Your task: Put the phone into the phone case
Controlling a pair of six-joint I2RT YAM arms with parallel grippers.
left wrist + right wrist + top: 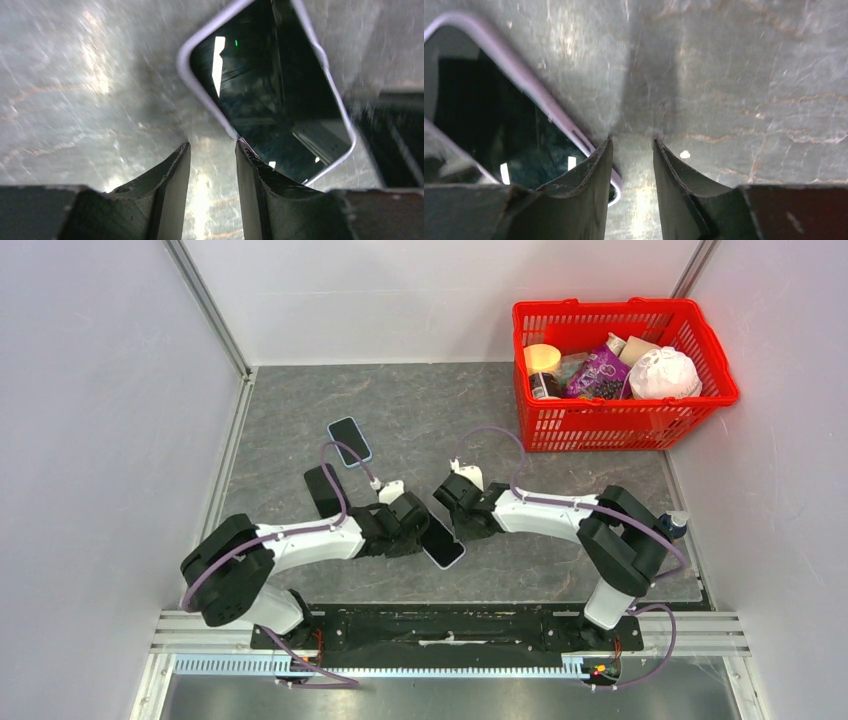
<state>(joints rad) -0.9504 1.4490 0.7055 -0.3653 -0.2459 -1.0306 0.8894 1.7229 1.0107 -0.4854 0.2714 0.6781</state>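
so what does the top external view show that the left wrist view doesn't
Only top external: the red plastic basket of groceries at the far right, and a blue-rimmed dark slab lying farther back.
Only left wrist: the left end effector close up, its fingers apart with nothing between them.
Both: the lavender-rimmed black-screened phone lying on the grey marbled mat.

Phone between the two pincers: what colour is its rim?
The phone has a pale lilac rim around a glossy black face. The left wrist view shows it best.
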